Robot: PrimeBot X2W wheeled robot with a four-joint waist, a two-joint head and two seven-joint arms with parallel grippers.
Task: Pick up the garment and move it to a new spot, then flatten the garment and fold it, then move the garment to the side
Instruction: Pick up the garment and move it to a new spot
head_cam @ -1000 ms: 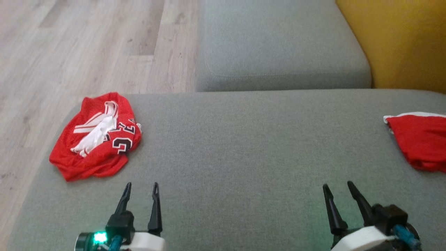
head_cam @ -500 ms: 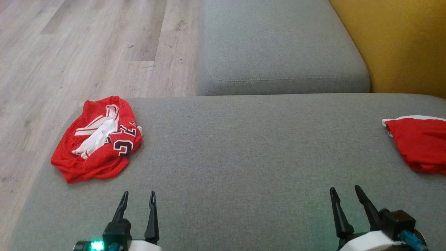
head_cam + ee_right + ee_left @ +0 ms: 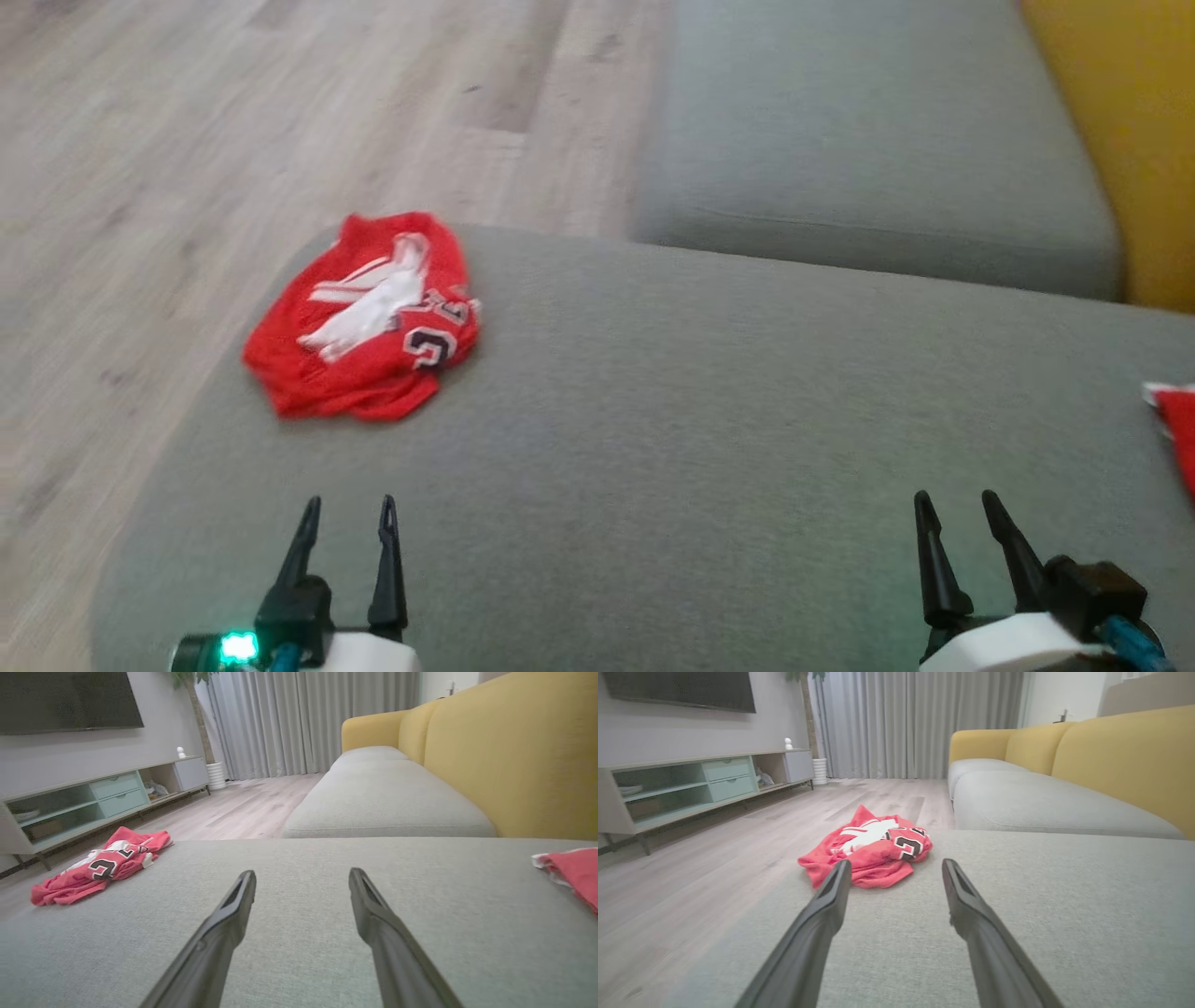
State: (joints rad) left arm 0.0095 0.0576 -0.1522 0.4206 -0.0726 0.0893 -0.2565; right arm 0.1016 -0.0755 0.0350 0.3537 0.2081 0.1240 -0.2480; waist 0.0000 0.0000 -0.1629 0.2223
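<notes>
Well beyond the left fingers (image 3: 386, 569) — garment (image 3: 364, 317); untouched.

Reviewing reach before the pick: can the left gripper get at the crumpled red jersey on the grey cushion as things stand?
Probably yes. The left gripper is open, and the crumpled red jersey lies ahead of it on the grey fabric cushion, with only bare fabric between.

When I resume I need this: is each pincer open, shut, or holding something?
Left pincer: open, empty.
Right pincer: open, empty.
</notes>
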